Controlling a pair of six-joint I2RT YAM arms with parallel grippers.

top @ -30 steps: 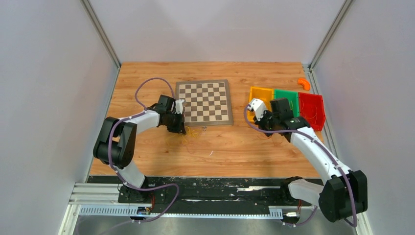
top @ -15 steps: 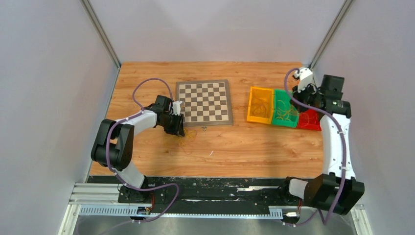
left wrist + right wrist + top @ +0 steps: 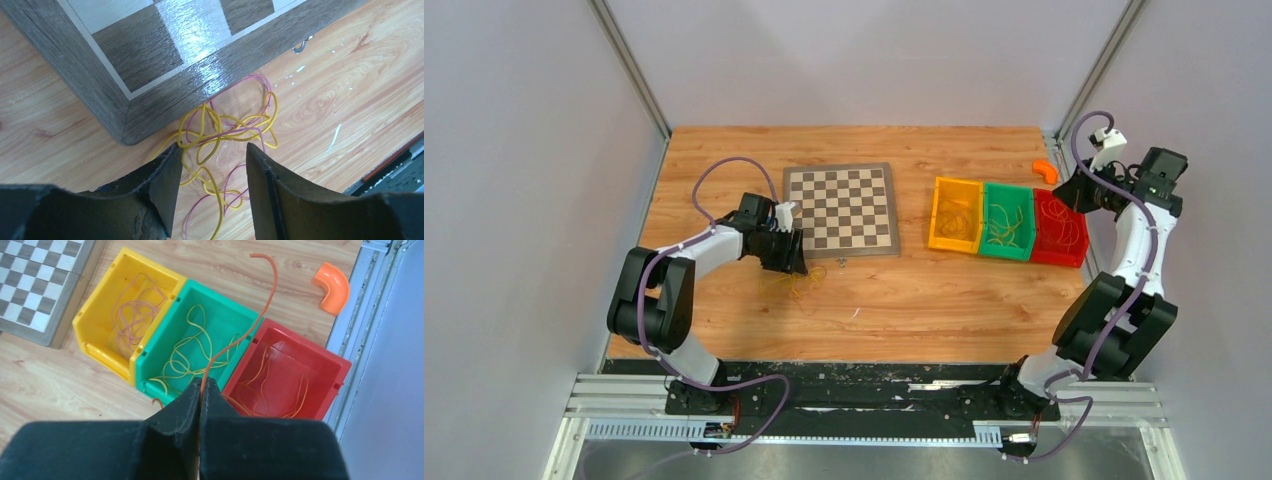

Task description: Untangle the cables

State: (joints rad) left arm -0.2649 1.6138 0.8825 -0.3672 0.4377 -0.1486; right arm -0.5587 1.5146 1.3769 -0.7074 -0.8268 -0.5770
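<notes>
Two wrist views: left gripper [image 3: 212, 155] jaws apart over cables [image 3: 227, 120]; right gripper [image 3: 201, 385] clamped on orange strand [image 3: 262, 310], unresolved from top.

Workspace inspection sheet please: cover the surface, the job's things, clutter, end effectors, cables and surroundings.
Surface: wooden table, white flecks; chessboard on it.
Job's things: tangle of yellow and purple strands at a chessboard corner; loose strands in yellow bin, green bin, red bin.
Clutter: orange elbow fitting near the red bin.
End effectors: left end effector open over the tangle; right end effector shut on an orange strand.
Cables: purple hoses along both arms.
Surroundings: grey walls, metal rail.
</notes>
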